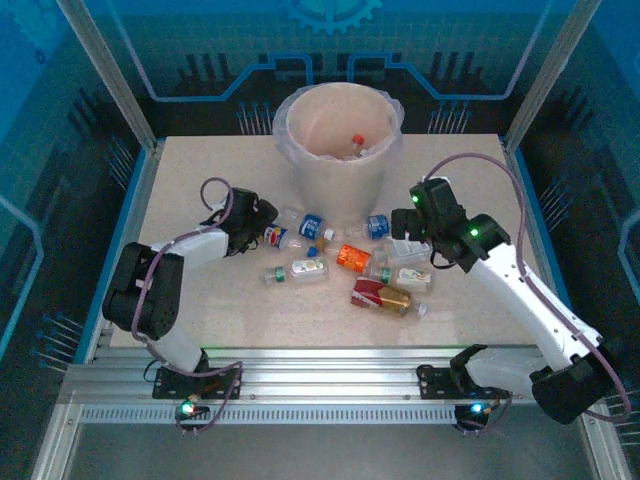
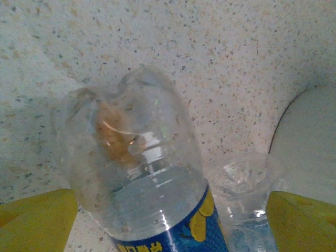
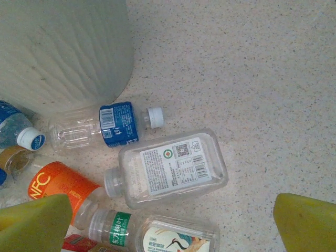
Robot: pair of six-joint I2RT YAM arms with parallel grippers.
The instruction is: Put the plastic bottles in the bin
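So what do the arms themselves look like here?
The left arm and right arm have white links and black joints. A purplish cable loops along each. A green light glows near the right wrist. The fingers are yellow.

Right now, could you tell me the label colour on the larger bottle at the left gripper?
Blue label with yellow print, clearest in the left wrist view.
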